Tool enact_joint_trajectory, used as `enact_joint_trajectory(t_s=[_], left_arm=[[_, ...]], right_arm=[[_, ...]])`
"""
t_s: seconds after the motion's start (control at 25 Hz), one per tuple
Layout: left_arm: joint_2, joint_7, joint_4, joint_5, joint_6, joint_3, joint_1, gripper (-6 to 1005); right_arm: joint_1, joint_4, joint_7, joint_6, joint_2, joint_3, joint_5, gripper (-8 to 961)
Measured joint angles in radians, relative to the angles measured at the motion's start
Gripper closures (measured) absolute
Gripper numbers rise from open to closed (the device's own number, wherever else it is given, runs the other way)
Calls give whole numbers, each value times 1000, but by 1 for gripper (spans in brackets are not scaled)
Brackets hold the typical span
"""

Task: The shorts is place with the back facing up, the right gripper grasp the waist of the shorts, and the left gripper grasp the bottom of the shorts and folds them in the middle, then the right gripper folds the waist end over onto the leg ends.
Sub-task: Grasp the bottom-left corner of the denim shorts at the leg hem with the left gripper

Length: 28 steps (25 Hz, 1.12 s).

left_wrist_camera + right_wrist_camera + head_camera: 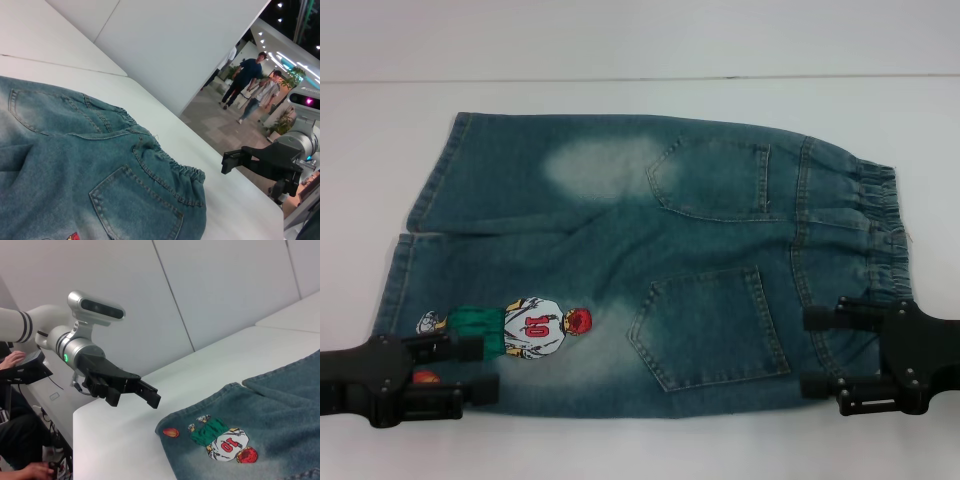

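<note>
Item, as I log it from the head view: the shorts (pixel 640 265) lie flat, back up, across the middle of the white table (pixel 620 100), with bare tabletop along the upper frame and a narrow strip below the near edge of the denim.

The waist (pixel 875 235), ruched, sits at the frame's right; the leg ends (pixel 405 270) at the left, the nearer one bearing the cartoon figure (pixel 535 327).

The left gripper (pixel 480 368), lower left, has its jaws spread wide, one finger over the cartoon figure, the other over the near edge of the hem; it appears to hold nothing, though I cannot see whether the tips touch the cloth.

The right gripper (pixel 807 352), lower right, is likewise wide apart, bracketing the near corner of the waist, nothing clamped.

Left wrist view only: people (pixel 250 85) walking in a hall beyond the table. Right wrist and head views: an orange ball print (pixel 171 432) beside the figure, near the hem corner.
</note>
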Motion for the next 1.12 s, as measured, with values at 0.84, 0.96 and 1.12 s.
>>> enact_joint_trajectory(t_s=[0.84, 0.96, 1.12], left_arm=[[43, -284, 174, 26, 33, -39, 22, 157], [48, -387, 222, 96, -14, -60, 22, 158], [55, -481, 241, 172, -77, -66, 15, 158]], right_arm=[[6, 0, 2, -8, -5, 0, 0, 58], [5, 0, 1, -7, -5, 0, 0, 60], [6, 0, 0, 0, -4, 0, 0, 63]])
